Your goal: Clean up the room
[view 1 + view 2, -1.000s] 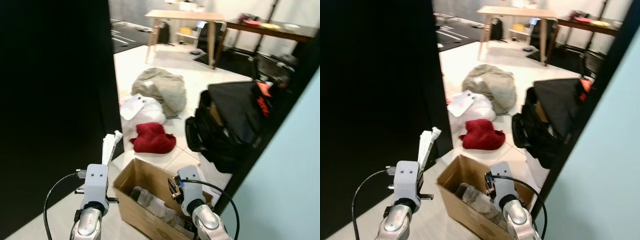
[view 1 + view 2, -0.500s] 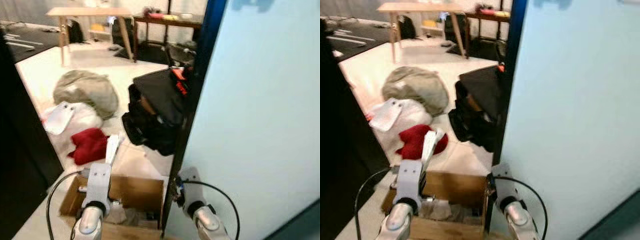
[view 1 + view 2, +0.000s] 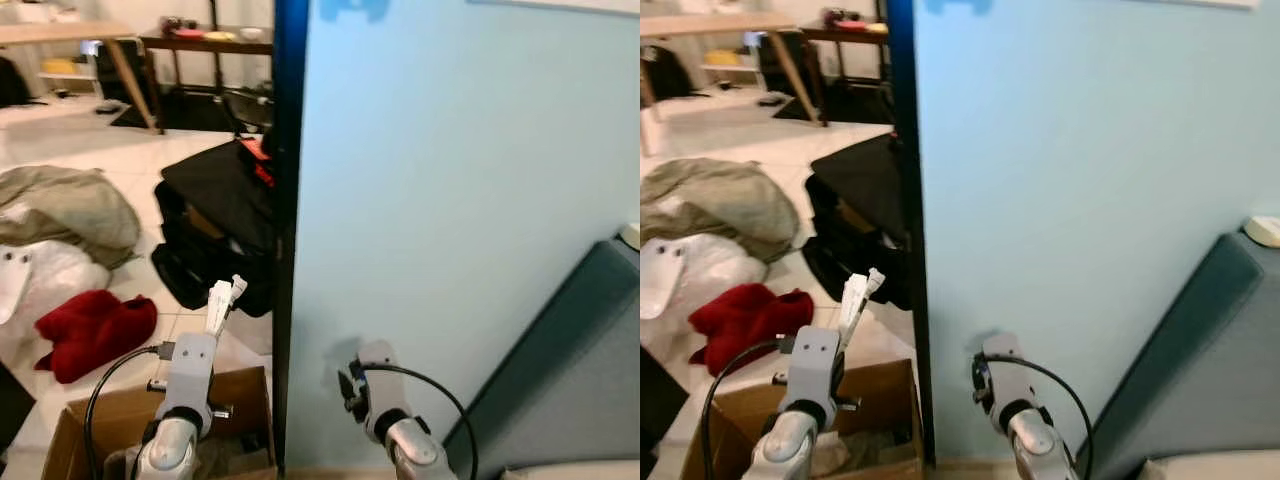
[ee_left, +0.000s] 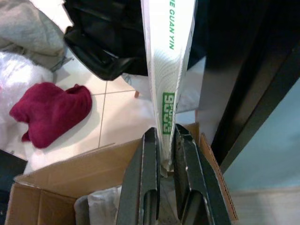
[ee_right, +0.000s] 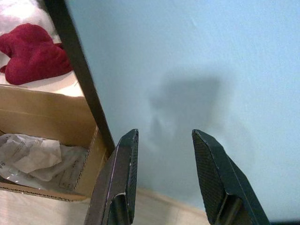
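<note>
**Wrapper held over the box as the view swings to the wall**

The left end effector (image 4: pixel 161 154) pinches a long white wrapper (image 4: pixel 169 70) at its lower end, fingers narrowed on it; its long axis runs straight out along the fingers. The cardboard box (image 3: pixel 75 425) lies just below and slightly to the left arm's own side, so that arm is the nearer one for dropping it in (crumpled paper already lies inside). The right end effector (image 5: pixel 164 178) stands wide and empty, facing the pale blue wall (image 3: pixel 450 200). Compared with a second ago, the camera has turned right: the red cloth (image 3: pixel 90 330) and black bag (image 3: pixel 215 230) now sit left, the wall dominating.
</note>
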Tool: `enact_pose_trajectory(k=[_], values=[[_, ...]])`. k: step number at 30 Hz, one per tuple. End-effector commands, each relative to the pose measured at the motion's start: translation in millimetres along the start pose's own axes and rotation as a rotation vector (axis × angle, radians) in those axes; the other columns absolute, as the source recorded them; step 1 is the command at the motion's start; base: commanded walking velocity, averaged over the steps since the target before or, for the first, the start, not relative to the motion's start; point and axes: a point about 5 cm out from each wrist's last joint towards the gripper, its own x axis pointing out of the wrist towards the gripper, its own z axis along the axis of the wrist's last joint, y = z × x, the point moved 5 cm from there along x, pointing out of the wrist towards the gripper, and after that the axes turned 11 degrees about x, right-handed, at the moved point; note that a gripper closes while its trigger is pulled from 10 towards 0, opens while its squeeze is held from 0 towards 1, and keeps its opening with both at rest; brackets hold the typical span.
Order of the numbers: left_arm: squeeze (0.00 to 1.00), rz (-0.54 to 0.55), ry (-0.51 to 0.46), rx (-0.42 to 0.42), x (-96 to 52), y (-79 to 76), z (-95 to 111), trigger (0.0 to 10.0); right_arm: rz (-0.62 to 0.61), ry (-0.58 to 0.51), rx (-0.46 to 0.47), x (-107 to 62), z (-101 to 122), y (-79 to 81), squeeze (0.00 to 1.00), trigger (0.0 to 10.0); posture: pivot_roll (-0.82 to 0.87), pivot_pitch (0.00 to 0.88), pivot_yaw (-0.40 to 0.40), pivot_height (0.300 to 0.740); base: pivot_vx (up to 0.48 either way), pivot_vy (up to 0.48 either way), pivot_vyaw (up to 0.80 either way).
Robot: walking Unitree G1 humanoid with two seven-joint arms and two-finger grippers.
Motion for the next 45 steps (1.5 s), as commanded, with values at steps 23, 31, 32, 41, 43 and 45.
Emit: enact_pose_trajectory(k=[23, 31, 32, 41, 43, 45], values=[[0.0, -0.018, 0.022, 0.009, -1.1, -2.7, -7.8, 10.0, -0.026, 0.026, -0.003, -4.2, -9.7, -5.7, 0.0, 10.0, 0.01, 0.071, -0.013, 0.74, 0.0, 0.125, -0.03], [0.0, -0.019, 0.022, 0.009, -1.3, -2.5, -7.8, 10.0, -0.027, 0.022, -0.001, -3.9, -8.9, -5.6, 0.0, 10.0, 0.01, 0.073, -0.011, 0.74, 0.0, 0.293, 0.0], [0.0, -0.019, 0.022, 0.009, -1.3, -2.5, -7.8, 10.0, -0.027, 0.022, -0.001, -3.9, -8.9, -5.6, 0.0, 10.0, 0.01, 0.073, -0.011, 0.74, 0.0, 0.296, 0.0], [0.0, -0.016, 0.018, 0.012, -0.9, -0.7, -6.6, 10.0, -0.028, 0.02, 0.0, -4.0, -8.6, -5.2, 0.0, 10.0, 0.01, 0.075, -0.006, 0.74, 0.0, 0.293, 0.0], [0.0, -0.016, 0.017, 0.013, -0.7, -0.2, -6.5, 10.0, -0.029, 0.019, 0.001, -3.8, -8.5, -4.9, 0.0, 10.0, 0.01, 0.075, -0.006, 0.74, 0.0, 0.294, 0.0], [0.0, -0.02, 0.02, 0.02, -0.3, 0.2, -6.7, 10.0, -0.029, 0.018, 0.002, -3.5, -8.4, -4.5, 0.0, 10.0, 0.01, 0.076, -0.006, 0.74, 0.0, 0.148, 0.0]])
